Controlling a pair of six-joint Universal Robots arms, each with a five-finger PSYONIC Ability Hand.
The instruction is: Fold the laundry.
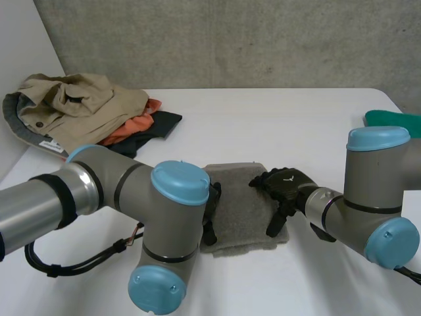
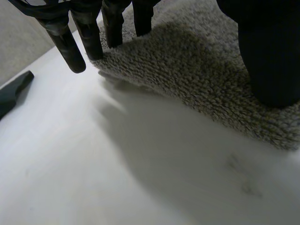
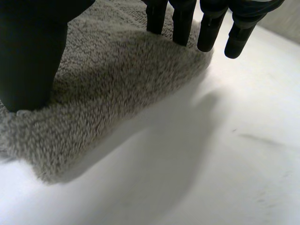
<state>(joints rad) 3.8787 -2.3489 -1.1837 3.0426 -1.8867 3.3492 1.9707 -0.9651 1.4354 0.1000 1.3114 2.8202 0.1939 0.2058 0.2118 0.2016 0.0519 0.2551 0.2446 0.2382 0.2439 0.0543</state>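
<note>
A folded grey towel (image 1: 242,207) lies on the white table (image 1: 276,125) between my two arms. My left hand (image 1: 212,210) rests on its left edge with straight fingers (image 2: 77,40) over the towel (image 2: 197,75) edge and its thumb on the pile. My right hand (image 1: 283,191) sits over the towel's right edge. Its straight fingers (image 3: 206,26) reach past the edge of the towel (image 3: 108,89), the thumb pressing on the cloth. Neither hand pinches the cloth.
A heap of unfolded clothes (image 1: 79,108), beige on top with orange and black beneath, lies at the table's back left. A green cloth (image 1: 395,122) shows at the right edge. A dark cloth corner (image 2: 14,91) lies beyond my left fingertips.
</note>
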